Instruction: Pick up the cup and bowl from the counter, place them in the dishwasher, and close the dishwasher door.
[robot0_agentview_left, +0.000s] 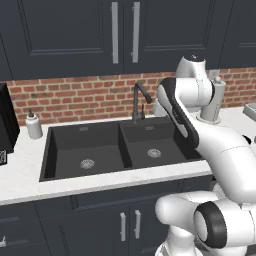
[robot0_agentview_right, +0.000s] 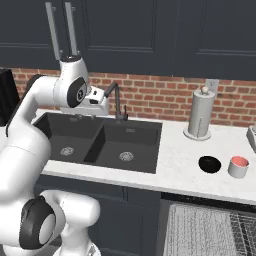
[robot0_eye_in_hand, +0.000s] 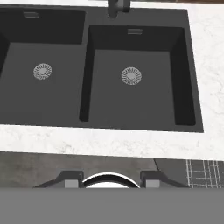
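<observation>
the arm hangs over the sink, nothing picked up yet
the jaws sit partly open and empty; the cup and black bowl wait on the tabletop far right, so it should swing right and come straight down.

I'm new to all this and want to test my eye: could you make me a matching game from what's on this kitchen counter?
Things:
1. bowl
2. cup
3. paper towel roll
4. faucet

Descriptions:
A. tall and grey, by the brick wall
B. black and shallow, right of the sink
C. dark, behind the sink
D. whitish with a pink inside, nearest the right edge

Pairs: 1-B, 2-D, 3-A, 4-C
</observation>
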